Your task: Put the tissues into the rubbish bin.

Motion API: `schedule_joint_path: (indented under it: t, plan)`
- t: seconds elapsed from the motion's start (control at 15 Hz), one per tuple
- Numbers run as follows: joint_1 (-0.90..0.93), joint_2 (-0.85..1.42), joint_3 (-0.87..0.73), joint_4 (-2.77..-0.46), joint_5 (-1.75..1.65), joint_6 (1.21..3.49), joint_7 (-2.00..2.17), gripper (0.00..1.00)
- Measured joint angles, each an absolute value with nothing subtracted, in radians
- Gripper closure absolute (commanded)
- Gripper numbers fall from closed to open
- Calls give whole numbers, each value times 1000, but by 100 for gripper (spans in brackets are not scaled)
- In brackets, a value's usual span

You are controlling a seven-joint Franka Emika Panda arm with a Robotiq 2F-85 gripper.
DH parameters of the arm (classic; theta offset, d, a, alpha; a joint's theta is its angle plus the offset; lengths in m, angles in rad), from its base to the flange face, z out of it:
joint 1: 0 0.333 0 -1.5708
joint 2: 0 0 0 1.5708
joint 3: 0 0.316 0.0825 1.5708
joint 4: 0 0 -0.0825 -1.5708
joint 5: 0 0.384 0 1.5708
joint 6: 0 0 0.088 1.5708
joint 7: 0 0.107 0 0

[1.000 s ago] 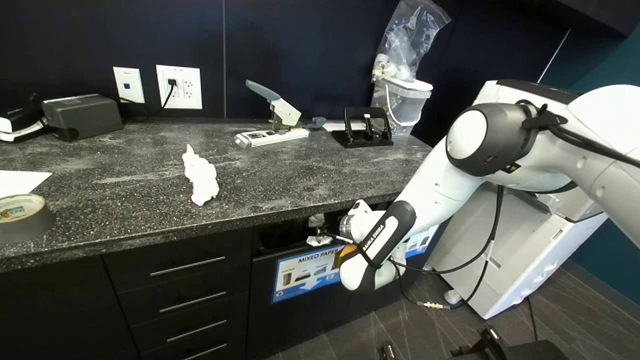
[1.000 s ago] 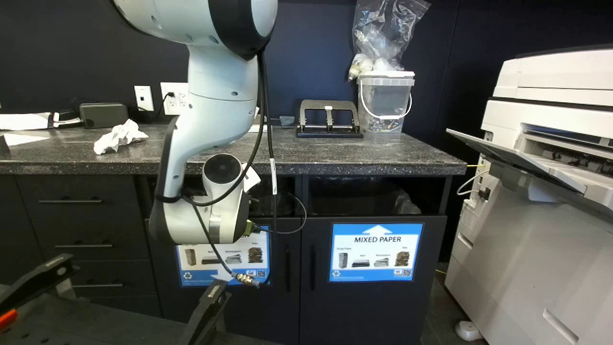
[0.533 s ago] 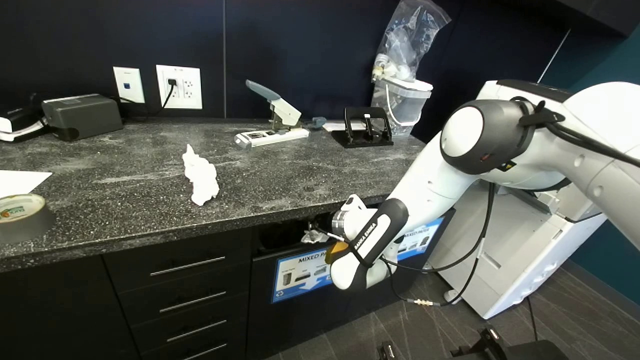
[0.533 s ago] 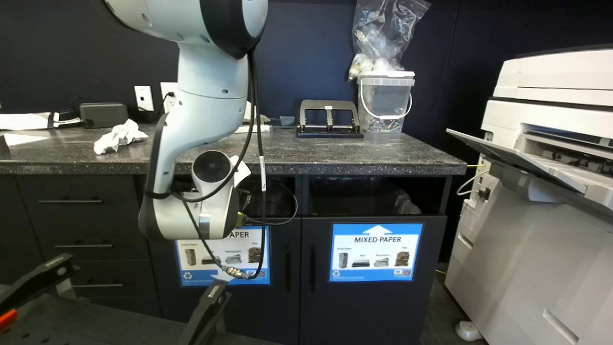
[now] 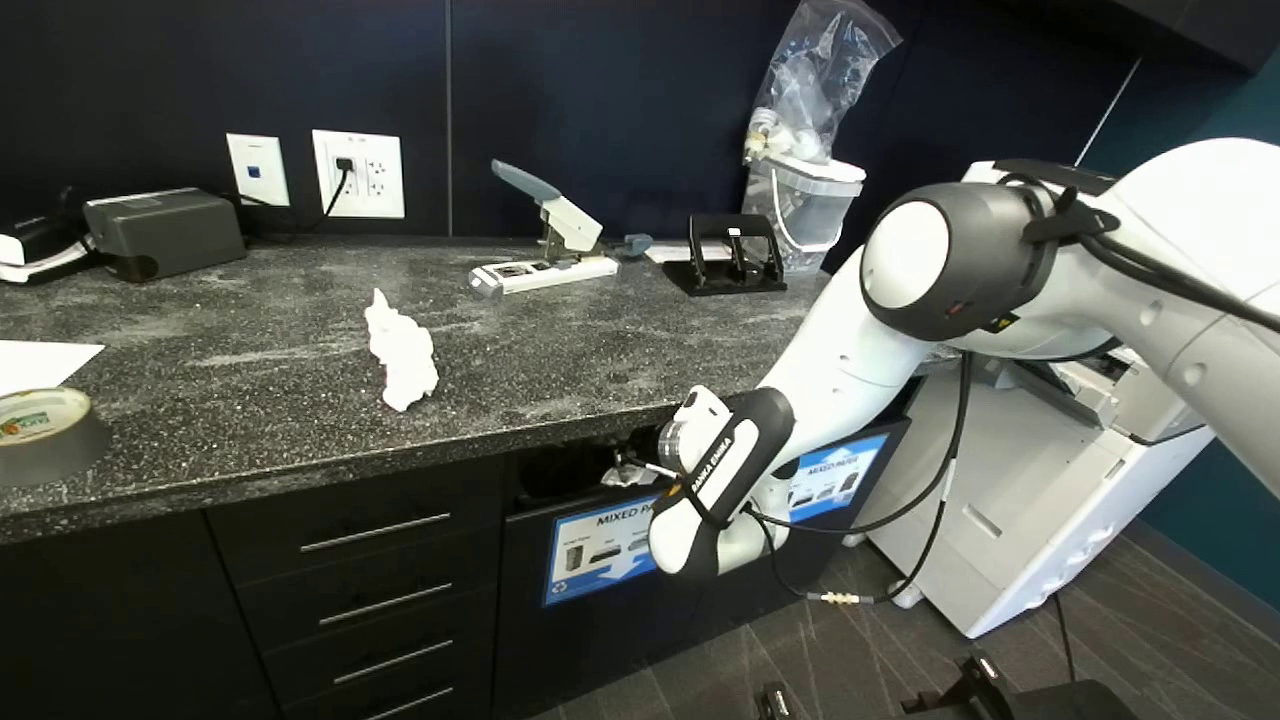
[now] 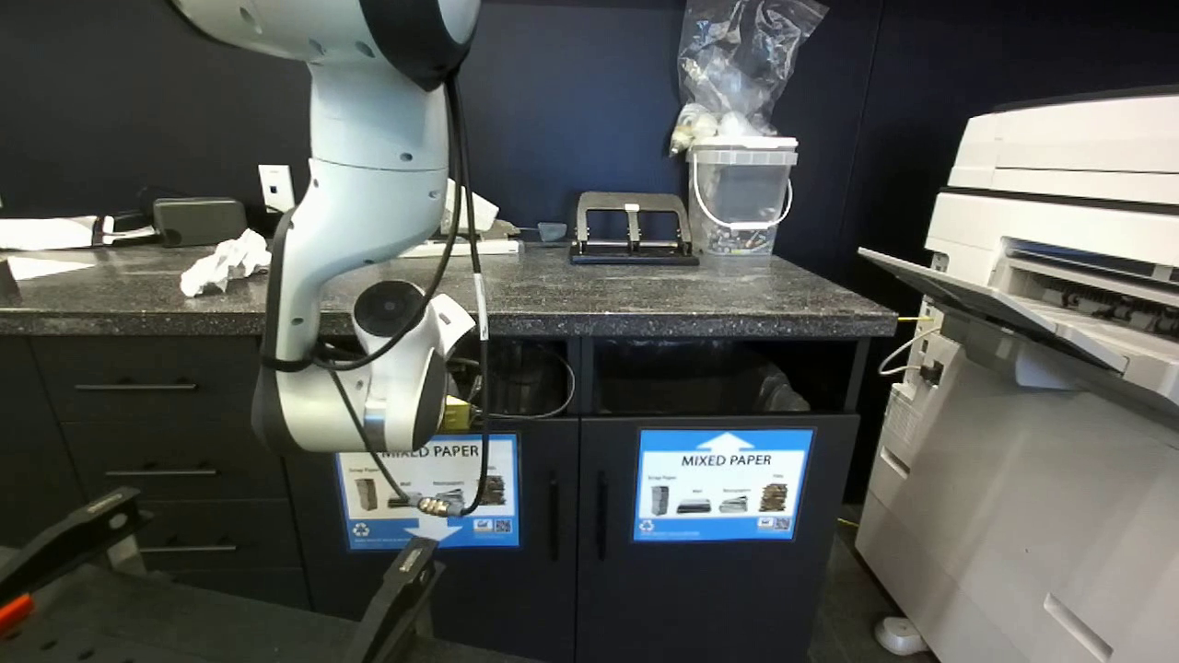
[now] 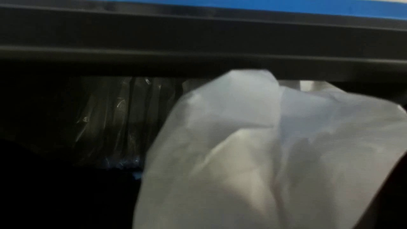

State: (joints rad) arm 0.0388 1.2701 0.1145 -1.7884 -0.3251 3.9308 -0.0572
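A crumpled white tissue [image 5: 402, 350] lies on the dark counter; it also shows in the other exterior picture as a white tissue [image 6: 226, 261], partly covered by the arm. A further tissue [image 7: 248, 152] fills much of the wrist view, hiding the fingers, and peeks out as a small tissue patch [image 5: 628, 474] by the cabinet opening. My gripper [image 5: 645, 465] is at that opening, below the counter edge, mostly hidden by the wrist. Its jaws are open and do not grip this tissue. The rubbish bin [image 6: 530, 378] sits behind the slot; its plastic liner [image 7: 120, 111] glints left of the tissue.
The counter's front edge [image 5: 560, 428] overhangs the slot, and the cabinet door [image 6: 543, 488] rises below it. A stapler [image 5: 550, 270], hole punch [image 5: 738, 270] and tape roll [image 5: 45, 440] stand on top. A printer [image 6: 1032, 442] flanks the cabinet; a black cart [image 6: 184, 608] is in front.
The arm has shifted left in both exterior views, its wrist rising slightly. Two white patches showed by the gripper a second ago; now one does. The tissue on the counter has stayed put.
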Motion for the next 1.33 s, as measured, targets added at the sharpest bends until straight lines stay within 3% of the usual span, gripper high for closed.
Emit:
schedule_joint_path:
  t: [0.47,0.8,0.87,1.33]
  plan:
    - [181,1146,15,-1899,-112,3727,-133,0]
    - [182,1140,19,-1907,-128,3718,-138,0]
    - [181,1140,23,-1908,-134,3720,-137,22]
    - [146,1138,78,-1919,-196,3733,-134,73]
